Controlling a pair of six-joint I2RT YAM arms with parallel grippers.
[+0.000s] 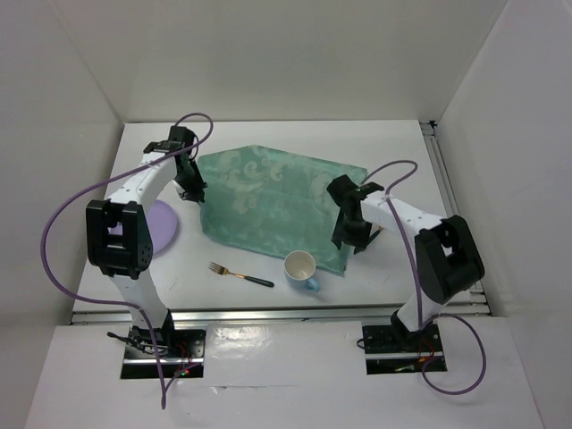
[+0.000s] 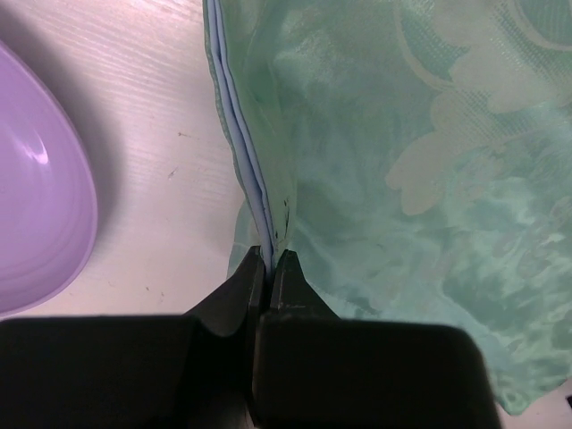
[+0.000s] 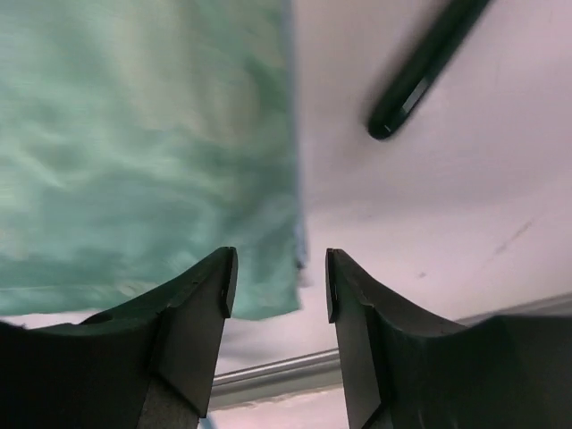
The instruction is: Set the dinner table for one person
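A teal-green patterned cloth [image 1: 268, 201] lies spread over the middle of the white dinner table [image 1: 286, 138]. My left gripper [image 1: 189, 190] is shut on the cloth's left edge, where the folded hem [image 2: 255, 179] runs up from between the closed jaws of the left gripper [image 2: 268, 259]. My right gripper [image 1: 356, 239] hovers over the cloth's near right corner. In the right wrist view the right gripper [image 3: 281, 277] is open, with the cloth's corner [image 3: 268, 268] below the gap and nothing between the fingers.
A lilac plate [image 1: 163, 228] sits left of the cloth, beside the left arm. A fork with a dark handle [image 1: 241, 274] and a white cup with a blue handle [image 1: 301, 269] lie near the front edge. A dark slender handle [image 3: 424, 67] lies right of the cloth. The metal rail [image 3: 268, 371] is close.
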